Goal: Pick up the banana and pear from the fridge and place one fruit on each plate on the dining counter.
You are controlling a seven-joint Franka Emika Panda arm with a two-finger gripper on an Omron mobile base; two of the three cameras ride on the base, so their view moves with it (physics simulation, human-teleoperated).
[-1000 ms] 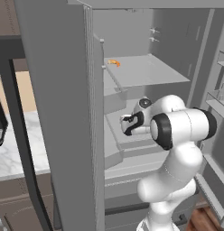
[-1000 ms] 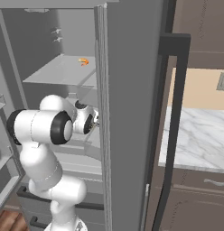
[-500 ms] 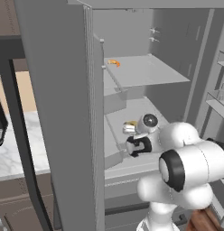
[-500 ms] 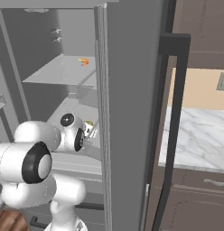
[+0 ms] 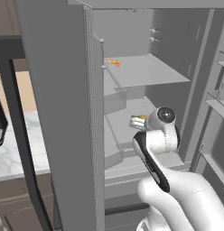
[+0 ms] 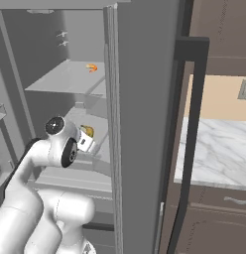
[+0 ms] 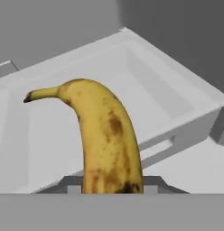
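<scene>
The fridge (image 5: 59,90) stands open, and my arm reaches in over its middle white shelf (image 5: 125,131). My gripper (image 5: 142,122) is shut on the banana (image 5: 138,118), whose yellow end shows just beyond the hand. From the other side the banana (image 6: 88,131) sits at the gripper (image 6: 84,140), close to the fridge door (image 6: 140,99). In the hand view the spotted yellow banana (image 7: 105,135) rises from the gripper (image 7: 111,184), stem tip curving left. The pear, the plates and the dining counter are out of view.
A small orange item (image 5: 114,62) lies on the upper shelf (image 6: 70,79). A white bin (image 7: 177,103) sits behind the banana. Open doors flank the arm, each with a long dark handle (image 6: 192,124). A marble wall counter (image 6: 219,149) lies to the right.
The arm's elbow has swung down and toward the cameras while the hand stayed at the middle shelf. The jaws have tightened slightly on the banana.
</scene>
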